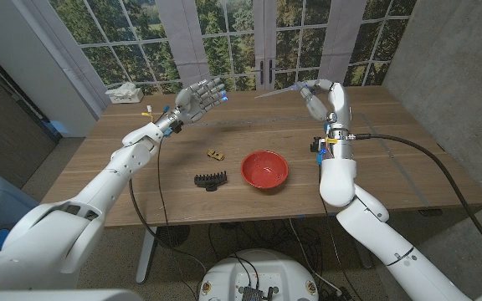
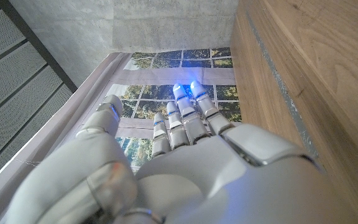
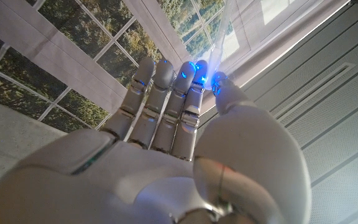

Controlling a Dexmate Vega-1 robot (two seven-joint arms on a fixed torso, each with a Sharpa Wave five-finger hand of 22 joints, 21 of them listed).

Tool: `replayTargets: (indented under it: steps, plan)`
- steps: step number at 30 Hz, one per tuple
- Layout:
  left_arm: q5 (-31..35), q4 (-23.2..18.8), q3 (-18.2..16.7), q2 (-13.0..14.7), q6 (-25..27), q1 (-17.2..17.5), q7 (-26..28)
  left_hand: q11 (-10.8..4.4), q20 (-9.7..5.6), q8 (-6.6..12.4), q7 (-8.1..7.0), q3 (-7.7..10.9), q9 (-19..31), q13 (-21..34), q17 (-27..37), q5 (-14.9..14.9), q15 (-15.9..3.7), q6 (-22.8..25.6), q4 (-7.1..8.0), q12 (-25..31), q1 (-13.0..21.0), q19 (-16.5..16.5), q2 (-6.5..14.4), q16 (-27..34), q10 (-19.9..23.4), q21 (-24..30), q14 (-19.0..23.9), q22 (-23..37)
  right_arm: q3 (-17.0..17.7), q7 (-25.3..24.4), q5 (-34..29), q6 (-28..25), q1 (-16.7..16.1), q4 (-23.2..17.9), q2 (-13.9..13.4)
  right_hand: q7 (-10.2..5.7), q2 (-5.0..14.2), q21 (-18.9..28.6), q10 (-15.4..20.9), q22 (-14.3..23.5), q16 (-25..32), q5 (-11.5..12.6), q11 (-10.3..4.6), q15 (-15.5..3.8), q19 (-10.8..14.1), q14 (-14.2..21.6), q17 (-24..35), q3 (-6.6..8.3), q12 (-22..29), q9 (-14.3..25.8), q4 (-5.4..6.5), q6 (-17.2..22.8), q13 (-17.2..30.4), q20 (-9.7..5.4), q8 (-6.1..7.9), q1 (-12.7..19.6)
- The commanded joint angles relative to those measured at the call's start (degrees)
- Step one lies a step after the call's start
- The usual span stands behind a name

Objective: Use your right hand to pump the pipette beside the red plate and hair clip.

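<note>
My right hand (image 1: 320, 99) is raised above the table's far right part and holds a clear pipette (image 1: 276, 91), whose thin tip points toward the table's middle. In the right wrist view the pipette's stem (image 3: 221, 34) sticks out between the thumb and the fingers (image 3: 166, 106). The red plate (image 1: 264, 170) sits near the middle of the table, nearer the front edge, with the black hair clip (image 1: 211, 179) just left of it. My left hand (image 1: 199, 96) is lifted over the far left part, fingers apart and holding nothing; its palm (image 2: 185, 162) faces the left wrist camera.
A small tan object (image 1: 216, 154) lies behind the hair clip. A white crumpled thing (image 1: 124, 92) lies at the far left corner. A blue item (image 1: 315, 146) peeks out beside my right forearm. Windows stand behind the table (image 1: 408, 180).
</note>
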Motion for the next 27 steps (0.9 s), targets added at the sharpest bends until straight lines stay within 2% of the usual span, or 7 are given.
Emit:
replayTargets:
  steps: [1,16,27]
  plan:
    - [-0.73,-1.6,-0.4,0.67,-0.28,1.36,0.21,0.04,0.08,0.31,-0.1,0.38,0.12,0.16,0.03,0.14,-3.18,0.73,-0.06,0.39,-0.23,0.26,0.01,0.37,0.52,-0.22,0.69,0.01,0.51,0.72,5.72,-7.54,0.12,-1.42,3.3,0.27,0.81,0.33,-0.22,-0.05,-0.26,-0.09,0.18,-7.0,-0.37,0.5,-0.12,-0.05,-0.05,-0.12,0.25,-0.16,0.12,-0.02,-0.5,0.19]
    - [-1.36,-2.52,-0.83,1.3,-0.5,2.3,0.2,-0.09,0.11,0.39,-0.11,0.41,0.12,0.14,0.04,0.12,-3.2,1.16,-0.11,0.45,-0.32,0.28,0.0,0.47,0.74,-0.26,0.67,0.01,0.42,-0.3,10.09,-15.58,1.45,-1.77,3.8,0.65,1.29,0.63,-0.67,-0.07,-0.26,0.13,0.08,-6.7,-0.53,0.13,-0.28,-0.64,-0.05,-0.67,0.01,-0.33,0.23,0.36,-0.97,0.45]
    - [-1.56,-3.18,-1.01,1.66,-0.63,2.85,0.45,-0.2,0.1,0.45,-0.05,0.49,0.12,0.12,0.0,0.12,-3.29,1.49,-0.14,0.53,-0.37,0.3,-0.02,0.53,0.99,-0.28,0.77,0.01,0.24,-0.8,13.28,-20.43,3.19,-0.22,3.36,0.76,1.72,0.83,-1.12,-0.08,-0.27,0.32,0.51,-6.21,-0.68,-0.09,-0.6,-1.12,-0.17,-1.04,-0.03,-0.57,0.15,0.54,-1.34,0.62]
